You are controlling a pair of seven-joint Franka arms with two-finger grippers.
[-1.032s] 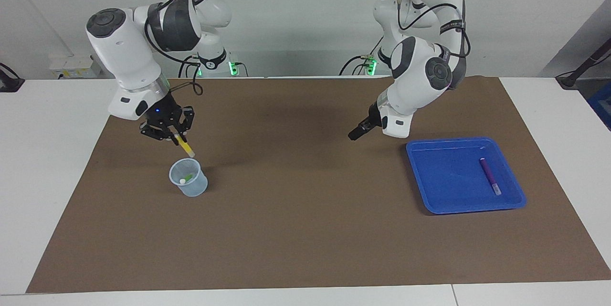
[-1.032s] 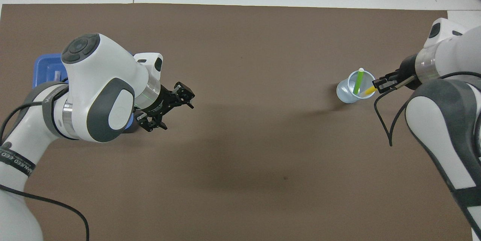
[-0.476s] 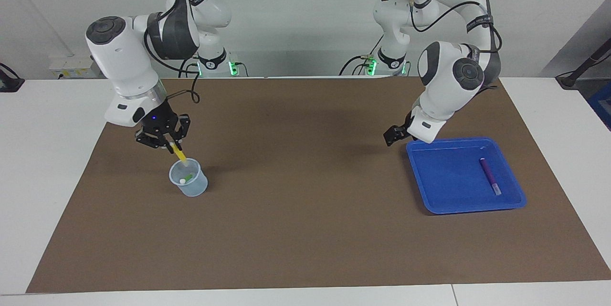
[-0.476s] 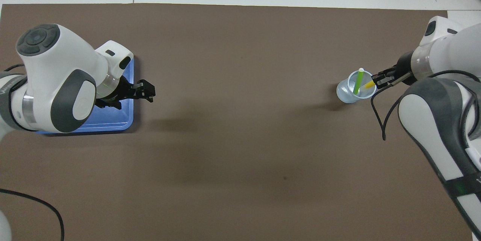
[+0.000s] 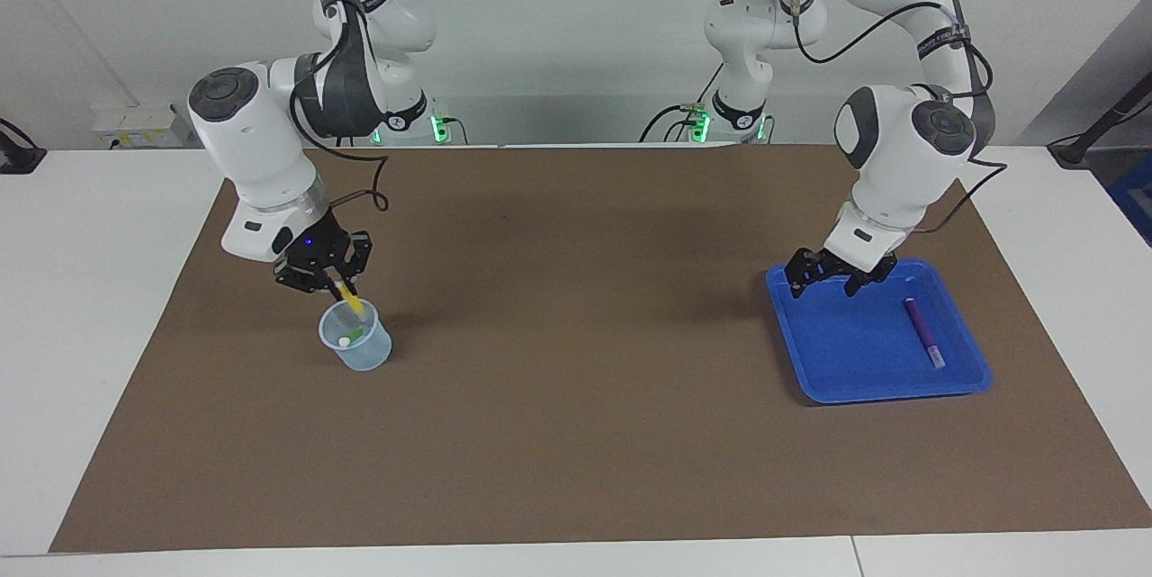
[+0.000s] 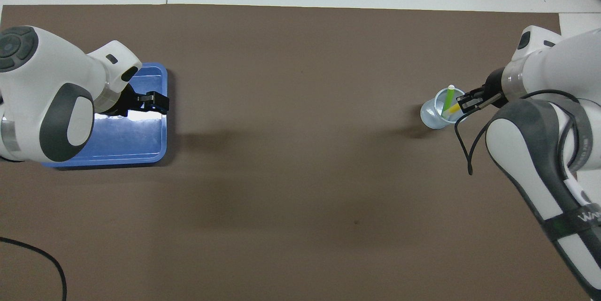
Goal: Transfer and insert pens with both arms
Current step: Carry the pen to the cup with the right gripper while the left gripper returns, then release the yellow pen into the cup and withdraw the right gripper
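Glossy blue plastic tray (image 5: 967, 379), translucent plastic cup (image 5: 364, 352), matt brown mat (image 5: 576, 433), possibly paper

right pincer (image 5: 335, 283) grips yellow pen (image 5: 346, 295) over cup (image 5: 356, 345); left pincer (image 5: 833, 281) open above tray (image 5: 864, 383).

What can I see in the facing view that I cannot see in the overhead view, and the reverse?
Only the facing view shows the purple pen lying in the blue tray; overhead, the left arm covers that part of the tray. It also shows both arms' bases. The overhead view better shows the green pen standing tall out of the clear cup. Both show the right gripper shut on the yellow pen, lowering it into the cup, and the left gripper open over the tray.
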